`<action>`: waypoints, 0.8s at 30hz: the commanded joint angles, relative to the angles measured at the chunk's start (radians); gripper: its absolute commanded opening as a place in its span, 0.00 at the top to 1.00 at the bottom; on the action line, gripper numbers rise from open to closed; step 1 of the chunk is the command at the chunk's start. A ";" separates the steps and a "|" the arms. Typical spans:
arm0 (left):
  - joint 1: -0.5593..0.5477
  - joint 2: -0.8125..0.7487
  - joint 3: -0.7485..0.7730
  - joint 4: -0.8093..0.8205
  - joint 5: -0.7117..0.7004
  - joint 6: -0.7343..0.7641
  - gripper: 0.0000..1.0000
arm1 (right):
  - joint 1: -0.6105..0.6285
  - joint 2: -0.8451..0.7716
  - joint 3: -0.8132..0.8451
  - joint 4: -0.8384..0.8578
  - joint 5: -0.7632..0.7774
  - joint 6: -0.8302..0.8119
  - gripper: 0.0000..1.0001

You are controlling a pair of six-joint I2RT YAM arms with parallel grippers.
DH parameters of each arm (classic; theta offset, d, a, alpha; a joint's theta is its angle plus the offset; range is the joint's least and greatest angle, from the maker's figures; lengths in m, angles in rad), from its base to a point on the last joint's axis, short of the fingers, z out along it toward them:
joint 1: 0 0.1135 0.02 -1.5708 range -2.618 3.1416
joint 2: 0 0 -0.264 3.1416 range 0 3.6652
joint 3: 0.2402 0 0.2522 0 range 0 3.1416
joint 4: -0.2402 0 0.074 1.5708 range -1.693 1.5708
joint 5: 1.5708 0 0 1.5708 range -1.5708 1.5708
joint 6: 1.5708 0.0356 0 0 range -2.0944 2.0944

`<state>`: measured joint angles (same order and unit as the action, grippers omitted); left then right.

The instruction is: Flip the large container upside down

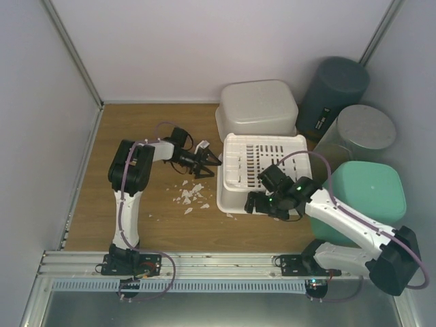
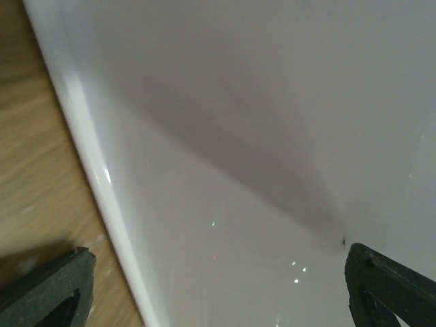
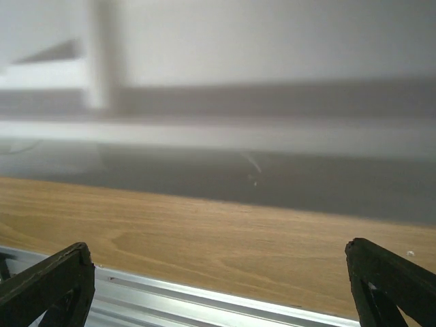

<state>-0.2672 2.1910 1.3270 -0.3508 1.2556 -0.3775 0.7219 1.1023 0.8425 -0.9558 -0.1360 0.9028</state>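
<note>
**A:** Where is the large white slotted plastic container (image 1: pixel 262 160)?

**B:** It is on the wooden tabletop (image 1: pixel 157 225), mid-table, between the two arms. A plain white plastic tub (image 1: pixel 257 105) sits just behind it.

**A:** And the left end effector (image 1: pixel 211 161)?

**B:** Its fingers are spread wide and hold nothing. It is just beside the container's left wall, which fills its wrist view. I cannot tell whether it touches.

**A:** The right end effector (image 1: pixel 255 204)?

**B:** It is spread and empty too, at the container's near edge, well above the wood.

**A:** Anything else?

**B:** White scraps (image 1: pixel 191 194) lie left of the container. A dark grey cylindrical bin (image 1: pixel 337 85), a light grey bin (image 1: pixel 361 129) and a mint-green box (image 1: pixel 368 191) stand at the right.
</note>
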 commanded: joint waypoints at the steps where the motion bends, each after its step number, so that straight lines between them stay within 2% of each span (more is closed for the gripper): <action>1: -0.083 0.051 0.081 -0.100 -0.038 0.051 0.01 | 0.046 0.040 -0.029 0.081 0.082 0.136 0.00; 6: -0.098 0.090 0.169 -0.093 -0.042 0.023 0.01 | 0.050 0.104 0.014 0.072 0.186 0.157 0.00; 9: -0.094 0.077 0.159 -0.090 -0.042 0.026 0.01 | 0.047 0.135 0.047 0.067 0.236 0.136 0.00; 16: -0.044 -0.025 0.076 -0.068 -0.044 0.036 0.01 | 0.046 0.223 0.075 0.095 0.289 0.070 0.00; 24: 0.059 -0.186 0.132 -0.175 -0.155 0.155 0.01 | 0.028 0.350 0.165 0.132 0.339 -0.065 0.00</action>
<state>-0.2512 2.1315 1.4136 -0.4774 1.1744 -0.3050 0.7628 1.3918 0.9497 -0.8841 0.1383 0.9188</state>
